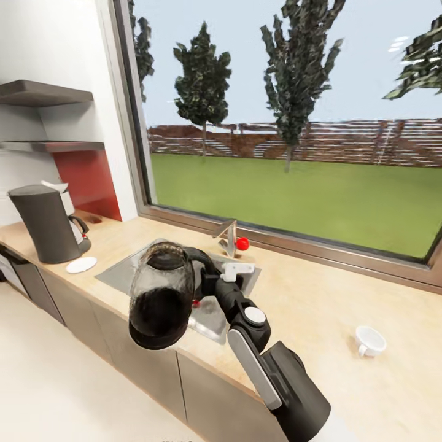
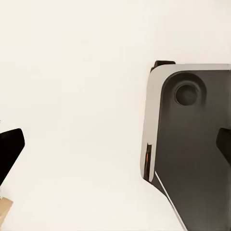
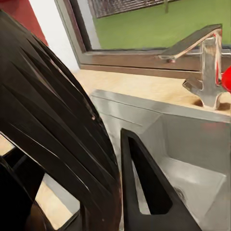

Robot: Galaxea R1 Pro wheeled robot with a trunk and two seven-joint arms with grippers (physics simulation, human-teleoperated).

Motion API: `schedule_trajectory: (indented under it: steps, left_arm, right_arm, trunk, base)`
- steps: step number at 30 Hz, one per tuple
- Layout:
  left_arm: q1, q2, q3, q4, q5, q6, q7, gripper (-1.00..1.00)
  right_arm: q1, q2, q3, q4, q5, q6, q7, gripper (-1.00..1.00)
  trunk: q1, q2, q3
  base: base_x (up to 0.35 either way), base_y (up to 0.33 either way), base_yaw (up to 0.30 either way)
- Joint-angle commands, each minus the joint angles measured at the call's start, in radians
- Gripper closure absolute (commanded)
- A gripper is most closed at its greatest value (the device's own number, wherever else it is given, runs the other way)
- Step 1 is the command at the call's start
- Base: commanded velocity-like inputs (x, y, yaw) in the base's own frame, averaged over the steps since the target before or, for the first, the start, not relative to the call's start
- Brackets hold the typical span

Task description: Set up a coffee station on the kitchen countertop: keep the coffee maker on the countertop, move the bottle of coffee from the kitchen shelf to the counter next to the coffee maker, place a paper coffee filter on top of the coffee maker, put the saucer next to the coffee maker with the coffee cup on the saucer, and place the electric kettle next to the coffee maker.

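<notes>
Head view: kettle (image 1: 161, 294) carried in right gripper (image 1: 199, 279), en route to coffee maker (image 1: 46, 224).
Clamped on kettle's handle; kept roughly upright, presumably so dark contents stay in. Hanging over counter front edge by sink (image 1: 120, 273), well apart from coffee maker at 9 o'clock. Saucer (image 1: 81, 264) touching counter just beside coffee maker, bare, probably waiting for cup (image 1: 370, 341), which sits alone at 4 o'clock on counter. Faucet (image 1: 228, 236) behind kettle at 12 o'clock, so carrying low and forward likely avoids it. Right wrist view: ribbed dark kettle handle (image 3: 57, 120) pressed against finger (image 3: 144, 192). Left gripper (image 2: 120, 144) spread wide, empty, pointed at floor, likely parked out of the way.
</notes>
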Motion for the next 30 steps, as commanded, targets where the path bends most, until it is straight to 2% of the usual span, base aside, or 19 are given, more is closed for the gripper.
schedule_trajectory:
  steps: [1,10,30]
  left_arm:
    - [-0.001,0.0,0.007,0.002,0.001,-0.002,-0.006,-1.0]
    - [-0.001,0.0,0.007,0.002,0.001,-0.002,0.005,-1.0]
    - [-0.001,0.0,0.007,0.002,0.001,-0.002,0.006,-1.0]
  right_arm:
    - [-0.001,0.0,0.001,-0.002,-0.006,0.002,-0.007,1.0]
    - [-0.001,0.0,0.001,-0.002,-0.006,0.001,-0.007,1.0]
    - [-0.001,0.0,-0.004,-0.009,-0.004,0.0,-0.006,1.0]
  trunk:
    - [0.001,-0.003,-0.002]
    - [0.001,-0.003,-0.002]
    - [0.001,-0.003,-0.002]
  base:
    - [0.0,0.286,0.278]
    - [0.052,0.3,0.257]
    - [0.085,0.304,0.006]
